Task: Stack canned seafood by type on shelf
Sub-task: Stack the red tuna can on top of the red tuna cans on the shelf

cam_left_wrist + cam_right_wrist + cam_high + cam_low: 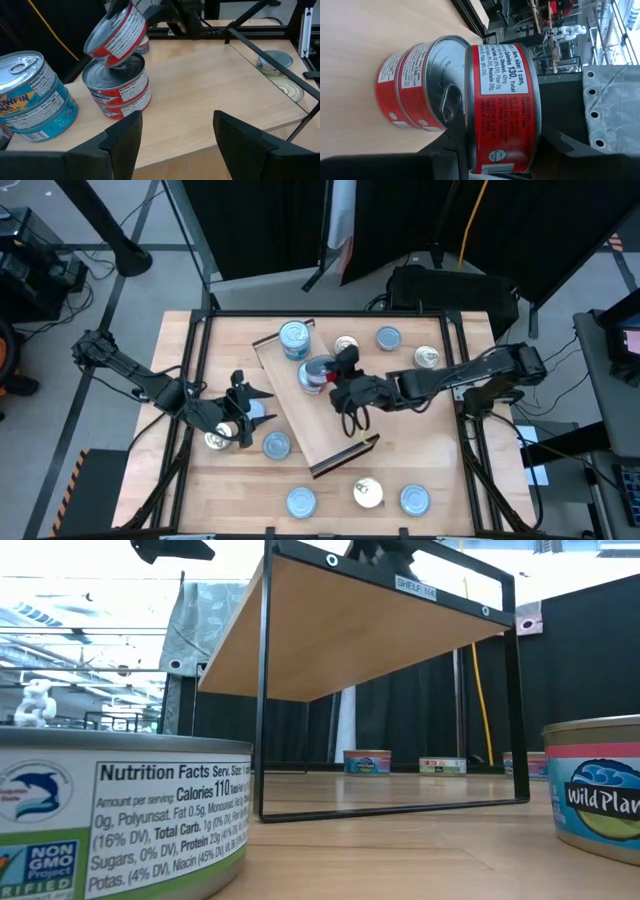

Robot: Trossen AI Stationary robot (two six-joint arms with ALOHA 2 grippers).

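Nearest tin: white-label can [110, 825] sits right up against the low camera, nutrition panel facing us.
Right gripper [322, 375]: clamped on a red-label tin [502, 107], holding it tilted with one edge touching the red stack [116, 87] (two tins high) on the shelf [300, 415].
Blue stack [294, 338]: at the shelf's far end, just beside the red one.
Left gripper [243, 412]: fingers spread, nothing in them, above the table [460, 480] just off the shelf's left edge.
Loose tins: blue-top [276, 445] near the left gripper, more along the near and far table edges.
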